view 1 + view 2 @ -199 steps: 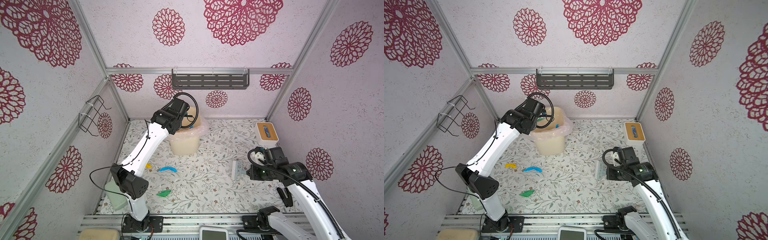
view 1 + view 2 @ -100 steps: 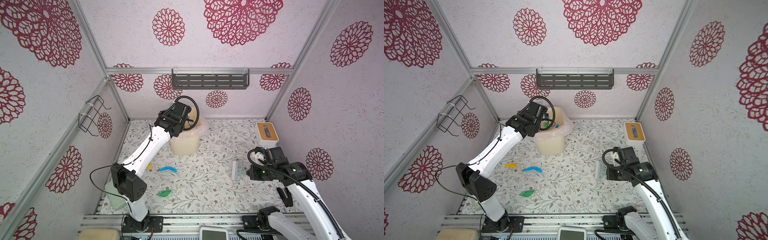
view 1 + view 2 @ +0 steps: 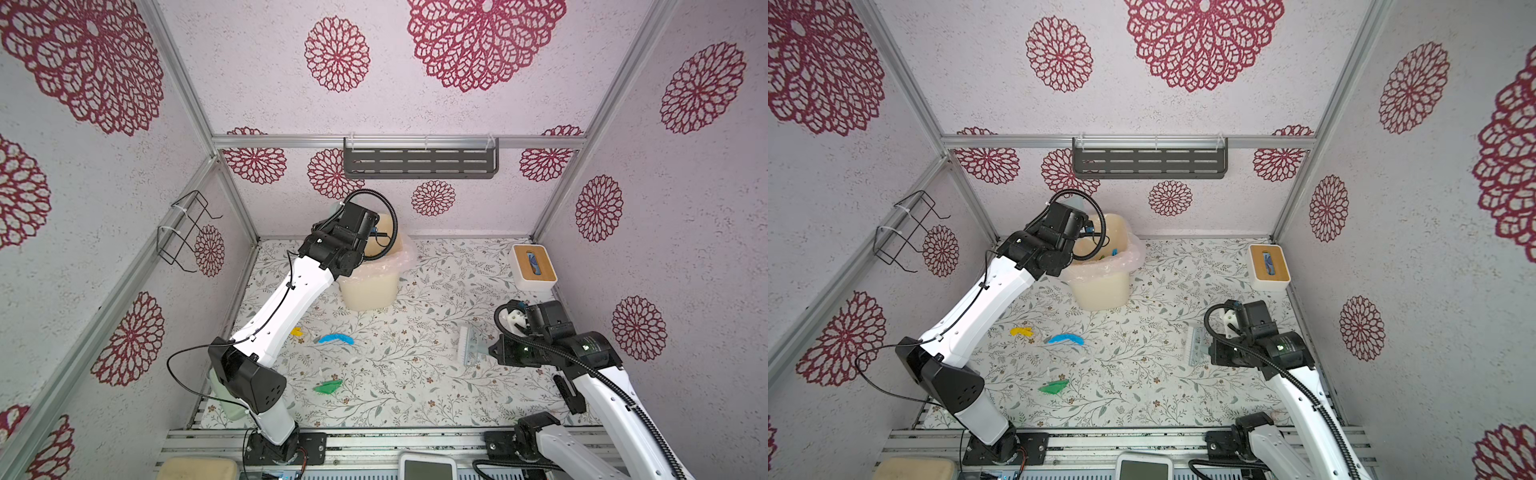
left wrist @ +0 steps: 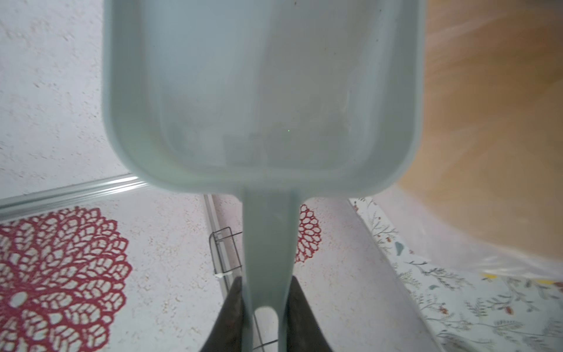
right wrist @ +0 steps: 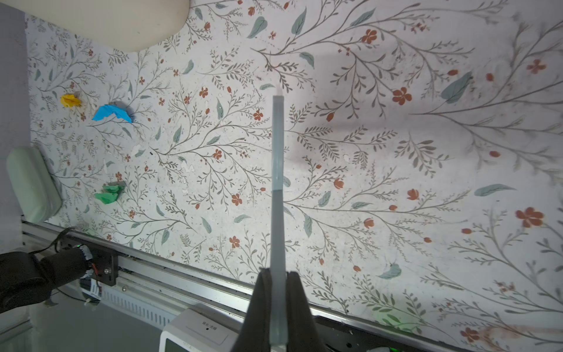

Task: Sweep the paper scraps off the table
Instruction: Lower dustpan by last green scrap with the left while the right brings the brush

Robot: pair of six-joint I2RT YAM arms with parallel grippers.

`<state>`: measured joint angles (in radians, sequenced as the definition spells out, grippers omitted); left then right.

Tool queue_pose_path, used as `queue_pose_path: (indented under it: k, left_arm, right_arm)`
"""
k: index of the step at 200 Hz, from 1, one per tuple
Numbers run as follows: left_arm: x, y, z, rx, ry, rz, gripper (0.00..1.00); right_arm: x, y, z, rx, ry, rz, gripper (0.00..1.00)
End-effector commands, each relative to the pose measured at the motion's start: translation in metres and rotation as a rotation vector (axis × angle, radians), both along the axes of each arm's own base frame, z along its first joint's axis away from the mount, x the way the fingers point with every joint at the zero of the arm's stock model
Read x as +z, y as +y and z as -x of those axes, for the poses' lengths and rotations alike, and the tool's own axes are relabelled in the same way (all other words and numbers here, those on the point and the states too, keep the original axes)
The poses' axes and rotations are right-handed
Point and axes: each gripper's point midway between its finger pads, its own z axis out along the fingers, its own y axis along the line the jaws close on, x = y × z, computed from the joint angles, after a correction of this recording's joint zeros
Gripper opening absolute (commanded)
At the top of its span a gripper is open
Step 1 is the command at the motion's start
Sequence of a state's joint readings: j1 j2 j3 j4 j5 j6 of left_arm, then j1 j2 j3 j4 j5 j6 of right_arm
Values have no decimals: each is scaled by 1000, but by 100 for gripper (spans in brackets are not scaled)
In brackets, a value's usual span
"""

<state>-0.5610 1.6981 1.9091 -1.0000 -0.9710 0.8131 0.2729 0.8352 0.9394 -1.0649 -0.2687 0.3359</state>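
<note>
We are reading the table (image 3: 415, 399) as a clock face in both top views, with six at our bases and twelve at the back wall.

Nearest us, three paper scraps are lying on it. One green scrap (image 3: 328, 387) is sitting at seven. One blue scrap (image 3: 336, 338) and one yellow scrap (image 3: 296, 331) are lying near each other at nine, the yellow one further out.

At three, our right claw (image 5: 277, 283) is clamping the handle of the one brush (image 3: 467, 347), well apart from all three scraps. We cannot tell whether its bristles are touching the surface.

Farthest off, near twelve, our left claw (image 4: 264, 292) is pinching the handle of the one dustpan (image 4: 259, 91) and holding the pan up at the one cream bin (image 3: 370, 286). The pan is showing no scraps in the wrist view. At least two coloured bits (image 3: 1113, 252) are lying inside the bin; we cannot count more.

We are judging that an emptying step is ending with the task partly done. The next move is calling for the pan to come down around eight, with its lip flat on the table beside the scraps. The brush then needs to cross from three toward nine and push the three scraps in.
</note>
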Motion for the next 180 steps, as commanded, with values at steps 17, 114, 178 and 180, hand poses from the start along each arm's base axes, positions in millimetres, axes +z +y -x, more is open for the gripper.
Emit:
queue_pose_path:
  k: [17, 114, 178, 180]
  left_arm:
    - [6, -18, 41, -29, -43, 364, 0]
    - [8, -44, 129, -109, 27, 1017, 0]
    - [-8, -63, 154, -136, 124, 1220, 0]
    - [-8, -64, 155, -138, 129, 1225, 0]
  right_arm:
    - [4, 28, -8, -13, -37, -191, 0]
    - [23, 156, -11, 189, -123, -538, 0]
    - [41, 264, 7, 473, -67, -701, 0]
    - [41, 267, 7, 482, -65, -704, 0]
